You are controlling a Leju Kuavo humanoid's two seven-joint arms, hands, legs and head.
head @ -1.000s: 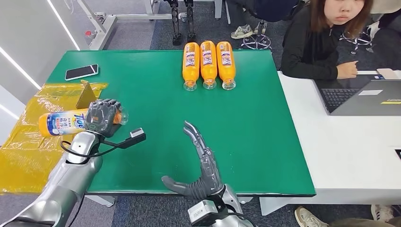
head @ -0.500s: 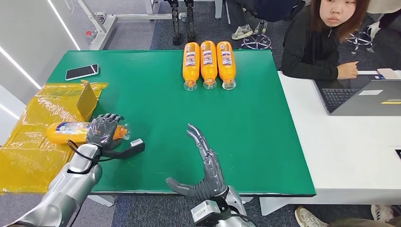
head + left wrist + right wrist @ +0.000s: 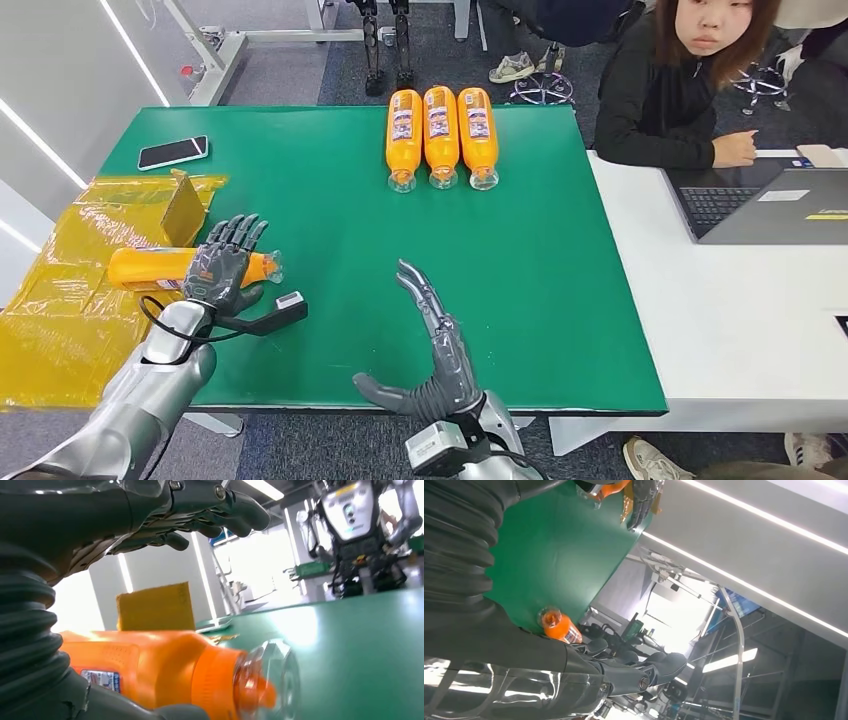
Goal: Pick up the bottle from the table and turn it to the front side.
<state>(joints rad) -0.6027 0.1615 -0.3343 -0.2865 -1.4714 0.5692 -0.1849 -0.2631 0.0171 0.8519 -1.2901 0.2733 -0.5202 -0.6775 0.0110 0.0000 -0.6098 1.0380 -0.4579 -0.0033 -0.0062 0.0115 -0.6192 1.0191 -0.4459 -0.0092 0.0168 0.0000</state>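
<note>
**Hand open over the orange bottle**

The left hand [image 3: 222,268] has its fingers spread above the orange bottle [image 3: 150,267], not gripping it. The bottle lies on its side at the green table's [image 3: 520,250] left edge. The right hand [image 3: 432,345] is open, holding nothing.

Four orange bottles [image 3: 150,268] in all, three lined up [image 3: 441,124], one phone [image 3: 172,152], one laptop [image 3: 770,205]

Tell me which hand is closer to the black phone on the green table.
Left. The left hand lies over an orange bottle, just in front of the phone. The right hand is over mid-table, farther away.
</note>
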